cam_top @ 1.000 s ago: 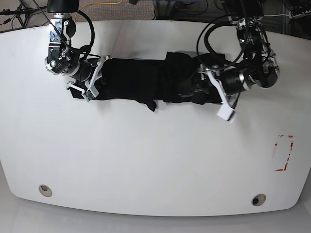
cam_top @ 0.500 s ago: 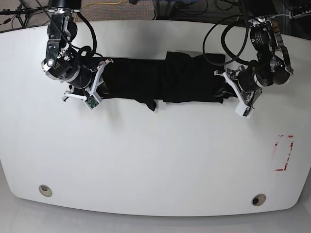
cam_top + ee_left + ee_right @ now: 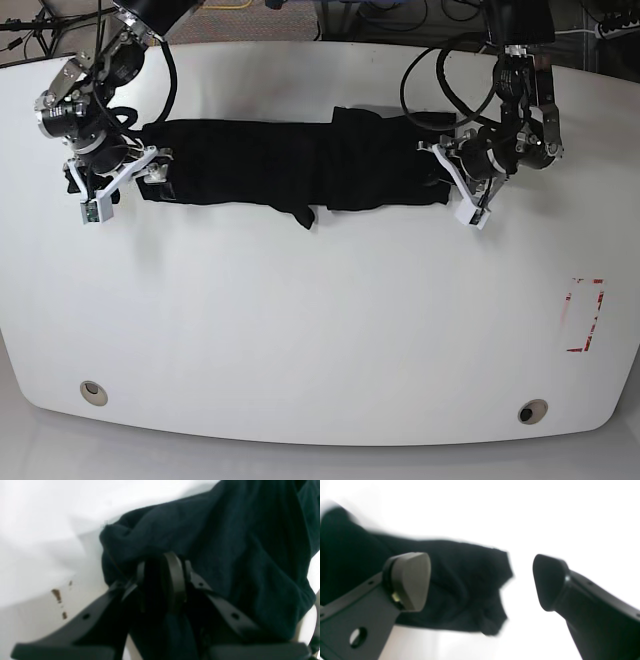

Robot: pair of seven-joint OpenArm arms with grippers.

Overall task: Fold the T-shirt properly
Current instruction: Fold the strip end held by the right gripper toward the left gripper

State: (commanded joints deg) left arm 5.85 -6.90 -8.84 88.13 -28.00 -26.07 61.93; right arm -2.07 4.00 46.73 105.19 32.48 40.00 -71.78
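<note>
Table (image 3: 300,330), white and bare in front, carries the T-shirt (image 3: 300,165) as a long black band across its far half, slightly further left than half a second ago. Left gripper (image 3: 162,580) pinches a bunched fold at the band's right end. Right gripper (image 3: 481,580), fingers spread wide, has drawn outward past the shirt's other end.

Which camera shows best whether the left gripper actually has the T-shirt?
The left wrist view: the left gripper is shut on bunched T-shirt fabric. The base view only shows it at the shirt's end, grip hidden. The right wrist view shows only the open right gripper.
</note>
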